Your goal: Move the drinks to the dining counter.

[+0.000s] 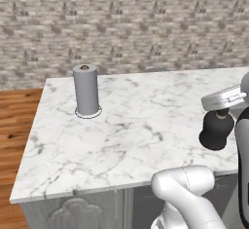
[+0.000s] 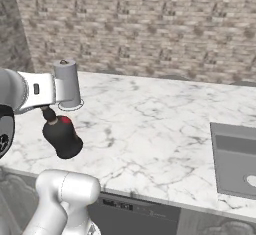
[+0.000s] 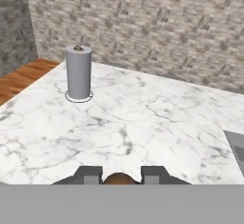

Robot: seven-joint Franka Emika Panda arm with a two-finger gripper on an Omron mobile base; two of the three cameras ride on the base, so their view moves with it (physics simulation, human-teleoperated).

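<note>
My gripper (image 1: 222,110) is shut on the narrow neck of a squat black bell-shaped bottle (image 1: 216,131). The bottle (image 2: 62,138) leans a little and hangs high over the white marble dining counter (image 2: 150,129), near its front edge. Its base does not touch the top. In the hand view the gripper (image 3: 119,176) has the bottle's brown top (image 3: 119,179) wedged between its two fingertips (image 3: 88,174). The counter (image 1: 136,125) stretches ahead of it (image 3: 138,118).
A grey paper-towel roll (image 1: 86,90) (image 2: 67,84) (image 3: 78,73) stands upright at the counter's far left. An inset steel sink (image 2: 235,164) (image 3: 237,144) lies to the right. A brick wall (image 1: 126,23) backs the counter; wood floor (image 1: 14,121) lies off its left end.
</note>
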